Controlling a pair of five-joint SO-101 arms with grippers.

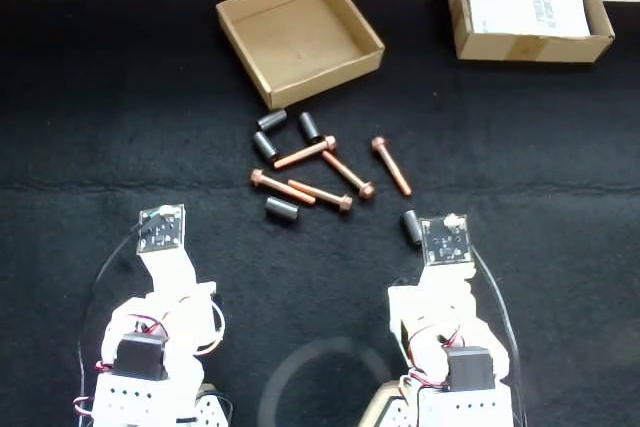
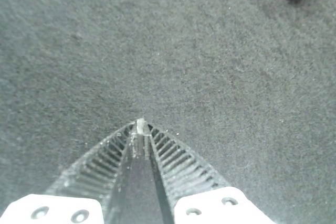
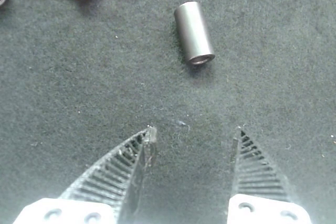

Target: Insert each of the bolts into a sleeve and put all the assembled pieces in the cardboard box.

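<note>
Left claw has its tips together at the near left of the black surface. Right claw stands apart, one sleeve lying just beyond it. Farther off, five copper bolts and four more sleeves lie scattered. Farthest, the cardboard box sits open-topped.

Five copper bolts and five dark sleeves are counted on the tabletop. Two cardboard boxes are counted, one white sheet, and two arms.

Copper bolts, dark grey sleeves, tan cardboard box.
</note>
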